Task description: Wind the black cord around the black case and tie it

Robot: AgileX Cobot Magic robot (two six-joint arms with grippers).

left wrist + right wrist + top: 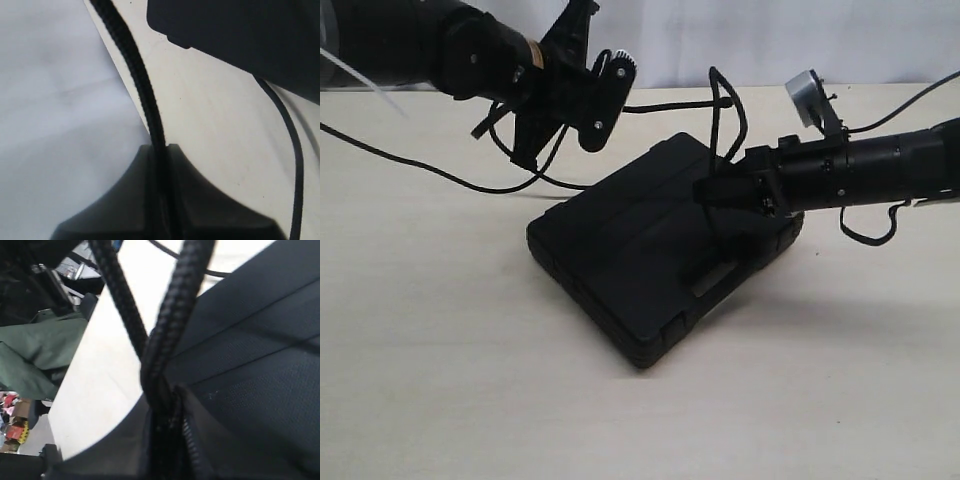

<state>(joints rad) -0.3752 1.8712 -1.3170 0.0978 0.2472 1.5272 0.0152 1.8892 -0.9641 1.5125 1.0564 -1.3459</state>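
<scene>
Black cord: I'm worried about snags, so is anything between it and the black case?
Nothing visible does. The right gripper pinches the black cord just above the black case lid; the left gripper pinches it off to the side, above the table.

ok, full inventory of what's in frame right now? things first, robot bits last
long braided black cord: one, black, strung between both claws, looping up above the case
flat matte black plastic case: one, black, middle of the table
thin smooth black cable: one, black, across the table on the left
pale table: one, beige, under everything
white backdrop: one, white, behind the table
green cloth: one, green, beyond the table edge, right wrist view only
left claw: one, black, shut on the cord, raised left of the case
right claw: one, black, shut on the cord, over the case
</scene>
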